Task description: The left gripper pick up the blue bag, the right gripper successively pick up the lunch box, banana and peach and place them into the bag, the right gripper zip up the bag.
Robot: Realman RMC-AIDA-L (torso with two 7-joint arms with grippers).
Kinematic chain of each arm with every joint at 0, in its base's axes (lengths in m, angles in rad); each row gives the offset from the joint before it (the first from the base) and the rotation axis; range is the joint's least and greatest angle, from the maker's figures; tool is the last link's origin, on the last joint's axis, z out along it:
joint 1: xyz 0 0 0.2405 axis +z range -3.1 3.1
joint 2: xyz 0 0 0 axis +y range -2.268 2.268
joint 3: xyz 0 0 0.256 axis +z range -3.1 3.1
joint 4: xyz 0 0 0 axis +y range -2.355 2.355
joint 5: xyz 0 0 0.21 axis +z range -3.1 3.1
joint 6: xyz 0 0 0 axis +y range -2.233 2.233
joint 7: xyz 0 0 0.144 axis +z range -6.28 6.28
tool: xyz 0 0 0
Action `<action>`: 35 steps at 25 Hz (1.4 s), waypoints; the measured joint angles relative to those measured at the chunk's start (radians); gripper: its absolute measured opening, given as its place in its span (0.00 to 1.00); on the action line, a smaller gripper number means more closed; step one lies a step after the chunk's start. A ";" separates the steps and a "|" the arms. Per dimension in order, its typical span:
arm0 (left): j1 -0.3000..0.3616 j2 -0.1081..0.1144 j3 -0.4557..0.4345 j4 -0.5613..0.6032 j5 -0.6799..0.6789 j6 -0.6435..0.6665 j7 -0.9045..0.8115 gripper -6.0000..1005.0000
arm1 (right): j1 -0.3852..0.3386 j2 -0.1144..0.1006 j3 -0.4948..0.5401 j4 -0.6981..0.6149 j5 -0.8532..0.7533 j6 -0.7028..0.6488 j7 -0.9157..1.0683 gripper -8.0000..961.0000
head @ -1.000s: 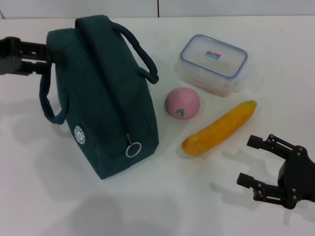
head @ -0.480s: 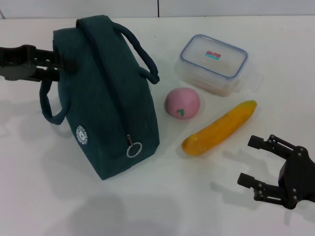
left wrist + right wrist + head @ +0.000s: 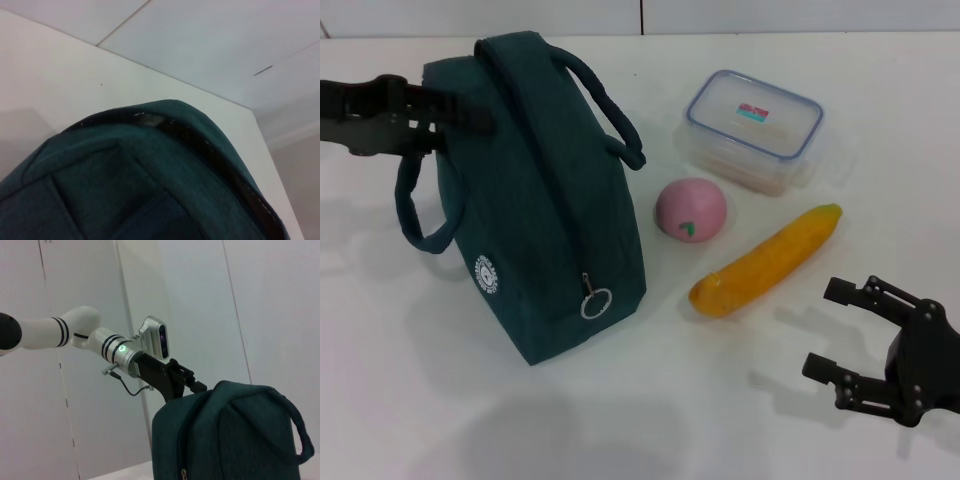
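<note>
A large dark teal fabric blue bag [image 3: 535,210] stands upright on the white table [image 3: 410,400], left of centre in the head view. Its zip is open, with a metal ring pull [image 3: 595,300] hanging low on the near end beside a small round white logo [image 3: 484,274]. One loop handle [image 3: 420,215] droops on the bag's left side; the other arches over its right side.

The left gripper [image 3: 460,112], a black two-fingered claw, reaches in from the left and meets the bag's upper left edge; its fingers are partly open there.

Right of the bag, apart from it, lie a round pink peach [image 3: 691,210], a long yellow-orange banana [image 3: 766,260] and, farther back, a clear plastic lunch box [image 3: 753,130] with a blue-rimmed lid.

The right gripper [image 3: 838,335] hovers at the near right corner, fingers spread apart, holding nothing. Bare tabletop separates it from the banana.
</note>
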 joint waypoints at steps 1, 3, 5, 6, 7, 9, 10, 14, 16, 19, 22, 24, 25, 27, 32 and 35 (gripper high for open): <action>-0.003 0.000 0.000 -0.001 0.006 -0.001 0.001 0.66 | 0.000 0.000 0.000 0.003 0.000 0.002 0.000 0.84; -0.010 -0.003 0.002 -0.001 0.021 -0.002 0.010 0.66 | 0.001 0.000 0.000 0.007 0.000 0.006 0.000 0.84; -0.018 -0.005 0.023 -0.002 0.034 -0.002 0.030 0.66 | 0.002 0.000 0.000 0.007 0.000 0.006 0.000 0.84; -0.018 -0.006 0.039 -0.002 0.035 -0.003 0.042 0.66 | 0.002 0.000 0.000 0.007 0.000 0.006 0.000 0.84; -0.018 -0.007 0.054 -0.001 0.036 -0.005 0.054 0.65 | 0.002 0.000 0.000 0.007 0.000 0.006 0.000 0.84; -0.015 -0.011 0.065 0.005 0.036 -0.009 0.072 0.65 | 0.002 0.000 0.000 0.007 0.000 0.006 0.000 0.84; -0.014 -0.013 0.064 0.006 0.036 -0.011 0.080 0.62 | 0.002 0.000 0.000 0.007 0.000 0.006 0.000 0.84; -0.012 -0.011 0.056 0.007 0.026 -0.011 0.096 0.48 | 0.002 0.000 0.000 0.007 0.000 0.006 0.000 0.84; -0.013 -0.008 0.061 0.007 0.027 -0.009 0.099 0.40 | 0.002 0.000 0.000 0.007 0.000 0.005 0.000 0.83; -0.015 -0.009 0.064 0.006 0.030 -0.007 0.105 0.28 | 0.001 0.000 0.000 0.007 0.000 0.005 0.000 0.83; -0.015 -0.010 0.060 0.008 0.024 -0.006 0.106 0.18 | 0.000 0.000 0.000 0.007 0.000 0.005 0.000 0.83; -0.014 -0.008 0.057 0.008 0.019 -0.006 0.107 0.11 | -0.001 0.000 0.000 0.007 0.001 0.002 0.000 0.83; -0.013 -0.007 0.056 0.008 0.013 -0.006 0.109 0.08 | -0.001 0.000 0.000 0.008 0.005 0.001 0.000 0.83; -0.008 -0.006 0.056 0.004 -0.006 -0.005 0.115 0.05 | -0.001 0.000 0.000 0.022 0.025 -0.002 0.000 0.83; 0.001 -0.002 0.055 0.002 -0.048 0.005 0.117 0.05 | -0.002 0.000 0.000 0.071 0.124 -0.010 0.015 0.82; 0.014 0.006 0.055 0.002 -0.108 0.025 0.112 0.05 | -0.005 -0.001 0.000 0.120 0.228 -0.037 0.079 0.82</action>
